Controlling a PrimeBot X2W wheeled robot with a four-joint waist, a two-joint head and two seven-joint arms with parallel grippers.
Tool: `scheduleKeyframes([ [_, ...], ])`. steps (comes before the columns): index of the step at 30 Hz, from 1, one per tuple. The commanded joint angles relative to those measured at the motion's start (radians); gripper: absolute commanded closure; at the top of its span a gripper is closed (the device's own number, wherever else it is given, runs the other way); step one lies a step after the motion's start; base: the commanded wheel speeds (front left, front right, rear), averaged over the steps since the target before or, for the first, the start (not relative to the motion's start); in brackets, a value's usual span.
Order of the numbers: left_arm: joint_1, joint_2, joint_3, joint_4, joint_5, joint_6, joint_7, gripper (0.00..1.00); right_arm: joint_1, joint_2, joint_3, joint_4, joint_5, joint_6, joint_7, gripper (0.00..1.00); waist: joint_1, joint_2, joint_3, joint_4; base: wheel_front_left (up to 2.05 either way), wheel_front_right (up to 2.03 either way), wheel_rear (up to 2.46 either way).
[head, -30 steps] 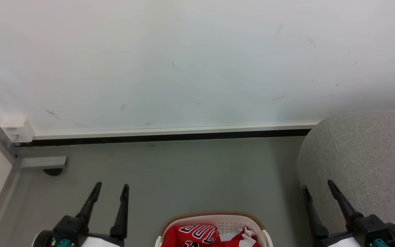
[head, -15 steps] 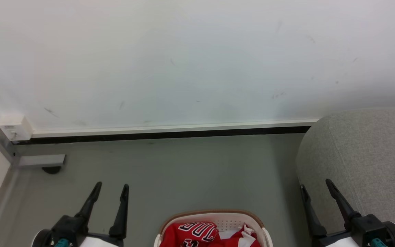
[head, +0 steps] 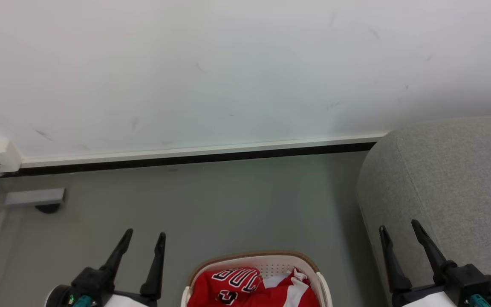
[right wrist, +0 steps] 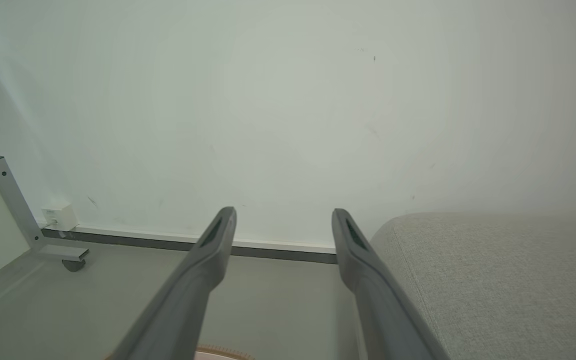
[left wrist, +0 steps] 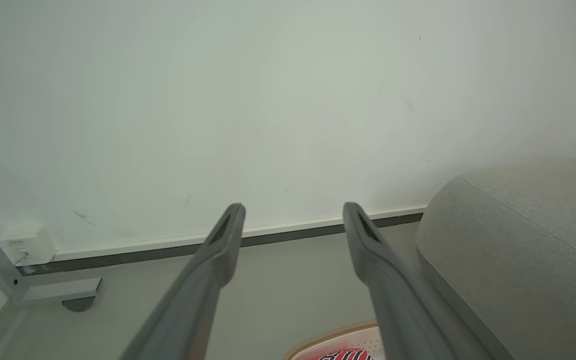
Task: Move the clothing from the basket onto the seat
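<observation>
Jersey [head: 245, 290] in the basket [head: 252, 256], between my two sets of fingers.
My left fingers [head: 157, 260] are spread apart over the grey floor [head: 228, 200], holding nothing. To their right the basket sits on the floor at the bottom edge of the head view. The red jersey lies crumpled inside it, with a white part toward its right side. My right fingers [head: 391, 256] are also apart and empty, in front of the rounded end of the sofa [head: 450, 170], well apart from the basket.
</observation>
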Motion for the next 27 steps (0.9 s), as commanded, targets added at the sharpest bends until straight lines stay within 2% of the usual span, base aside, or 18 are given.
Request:
scheduleKeyframes([
  [1,-0.015,0.011,-0.001,0.010,0.006,-0.003,-0.001,0.00,-0.013,-0.001,-0.005,-0.009,0.006,-0.002,-0.007,0.00,0.0000,0.0000,0.020,-0.021,0.00,0.00,0.00],
  [10,-0.095,0.050,-0.052,0.096,0.011,-0.003,0.000,0.00,-0.039,-0.002,-0.023,-0.036,0.032,-0.002,-0.005,0.00,0.0000,0.0000,0.136,-0.094,0.00,0.00,0.00],
  [18,-0.203,0.105,-0.138,0.256,0.034,-0.004,0.000,0.00,-0.070,-0.002,-0.032,-0.058,0.049,-0.002,-0.005,0.00,0.0000,0.0000,0.248,-0.155,0.00,0.00,0.00],
  [27,-0.382,0.164,-0.322,0.517,0.079,-0.004,0.001,0.00,-0.117,-0.001,-0.058,-0.097,0.076,-0.002,-0.005,0.00,0.0000,0.0000,0.394,-0.211,0.00,0.00,0.00],
])
